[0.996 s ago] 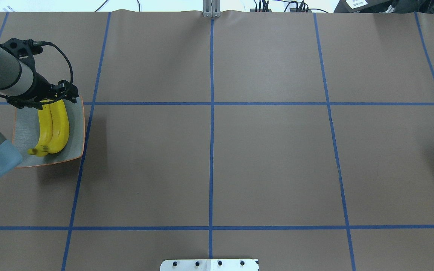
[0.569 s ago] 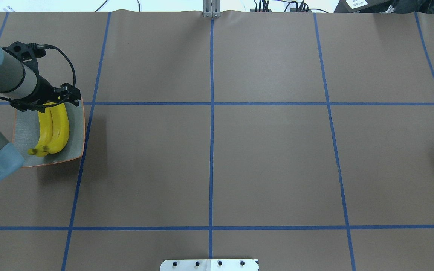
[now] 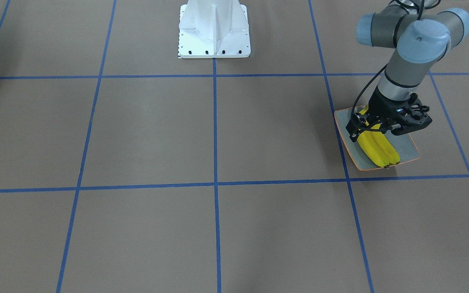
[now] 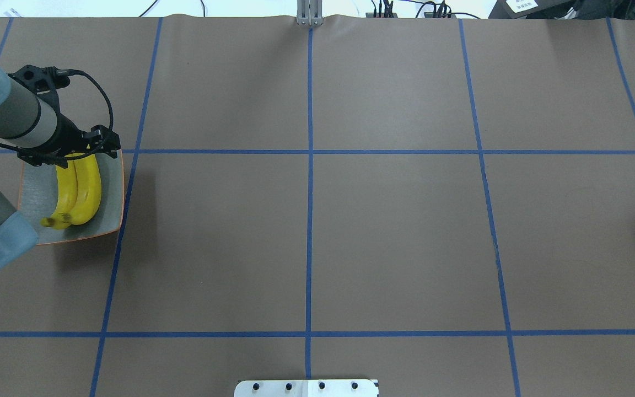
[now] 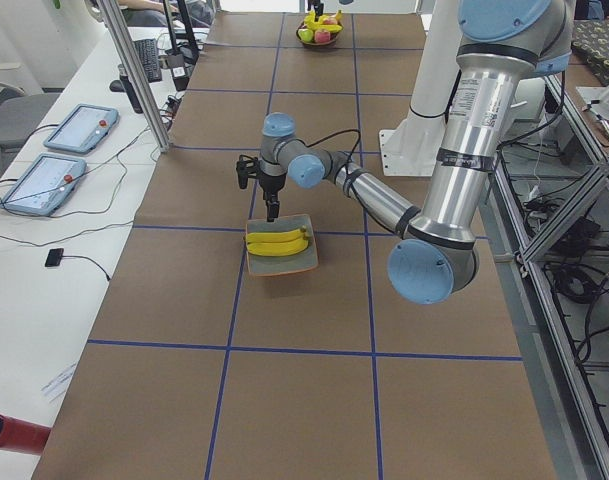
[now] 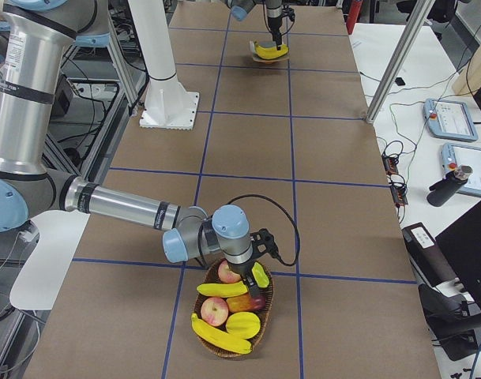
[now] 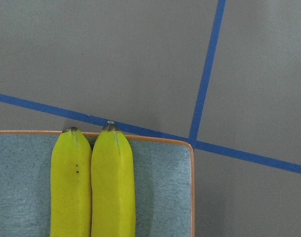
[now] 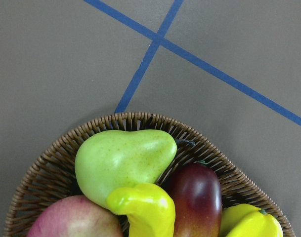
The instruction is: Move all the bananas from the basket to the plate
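Note:
Two yellow bananas [image 4: 77, 187] lie side by side on the grey-blue plate [image 4: 109, 190] with an orange rim, at the table's left end; they also show in the front view [image 3: 377, 148] and the left wrist view [image 7: 91, 187]. My left gripper [image 4: 85, 151] hovers over their far ends, looks open and holds nothing. The wicker basket [image 6: 268, 306] at the right end holds two deep yellow bananas [image 6: 218, 335] and a yellow star fruit. My right gripper [image 6: 253, 264] is over the basket's near rim; it is open.
The basket also holds a green pear [image 8: 123, 158], apples [image 6: 214, 310] and other fruit. The white robot base [image 3: 214, 28] stands at the table's middle edge. Blue tape lines cross the brown table. Tablets [image 5: 79, 125] lie beyond the far side.
My left wrist has shifted slightly over the plate's far edge. The two bananas on the plate have not moved.

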